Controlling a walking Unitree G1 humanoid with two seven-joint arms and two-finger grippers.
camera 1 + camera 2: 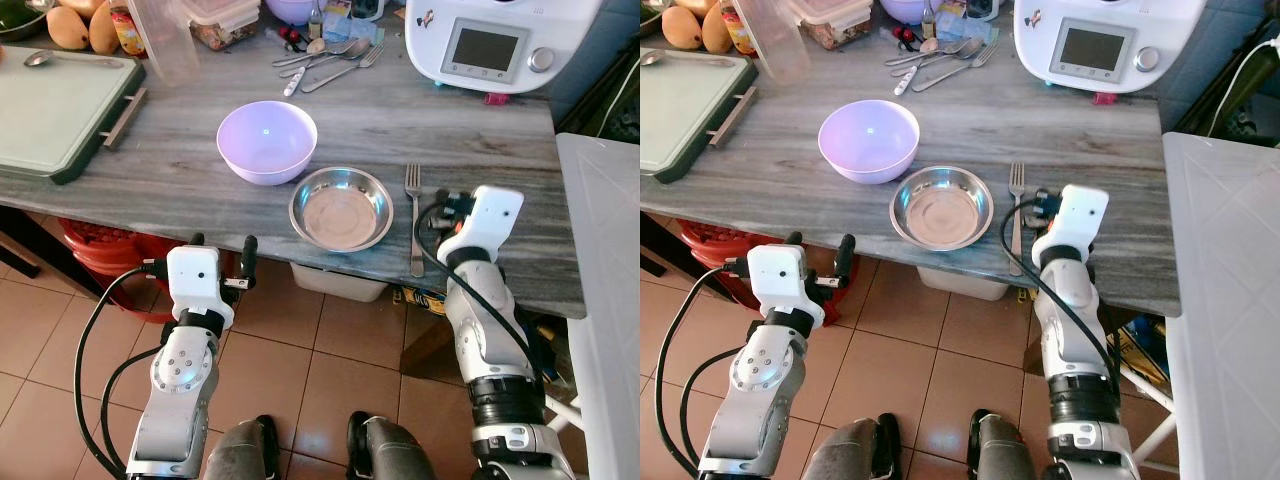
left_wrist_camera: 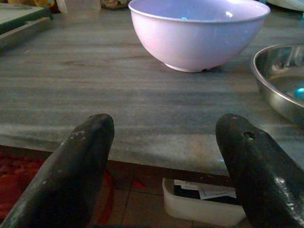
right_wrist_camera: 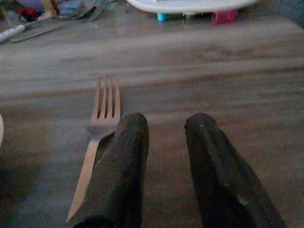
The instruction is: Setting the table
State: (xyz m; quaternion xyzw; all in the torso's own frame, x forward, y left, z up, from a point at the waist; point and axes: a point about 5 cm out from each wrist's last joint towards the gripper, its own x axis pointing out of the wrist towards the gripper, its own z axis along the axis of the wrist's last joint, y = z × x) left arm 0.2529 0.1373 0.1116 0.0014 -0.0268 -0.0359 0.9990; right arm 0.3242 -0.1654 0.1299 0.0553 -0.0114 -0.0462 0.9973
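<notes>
A fork (image 1: 414, 217) lies flat on the grey wood-grain desk (image 1: 180, 160) near its near edge, tines pointing far and handle toward the robot. Just left of it sits a shallow steel dish (image 1: 341, 208), and touching or almost touching that dish on its far left stands a lilac plastic bowl (image 1: 267, 141).

The right gripper (image 3: 166, 137) rests low over the desk just to the right of the fork; in the right wrist view its jaws stand apart with nothing between them, the left finger lying right beside the fork's handle, and whether it touches the handle cannot be told. The left gripper (image 2: 164, 137) hangs in front of the desk's near edge, below and to the left of the bowl, its jaws spread wide and empty.

At the far middle of the desk lies a loose heap of cutlery (image 1: 330, 56), spoons and a fork among them. To the far right stands a white kitchen machine (image 1: 500, 40) with a small screen and a knob. At the far left a green cutting board (image 1: 60, 105) with a spoon on it covers the corner, with mangoes (image 1: 75, 25), a clear plastic cup (image 1: 165, 40) and lidded containers behind it.

Under the desk are a red basket (image 1: 100, 245) and a white tub (image 1: 340, 282) on the terracotta tile floor (image 1: 290, 350). A white surface (image 1: 610, 300) stands to the right of the desk.
</notes>
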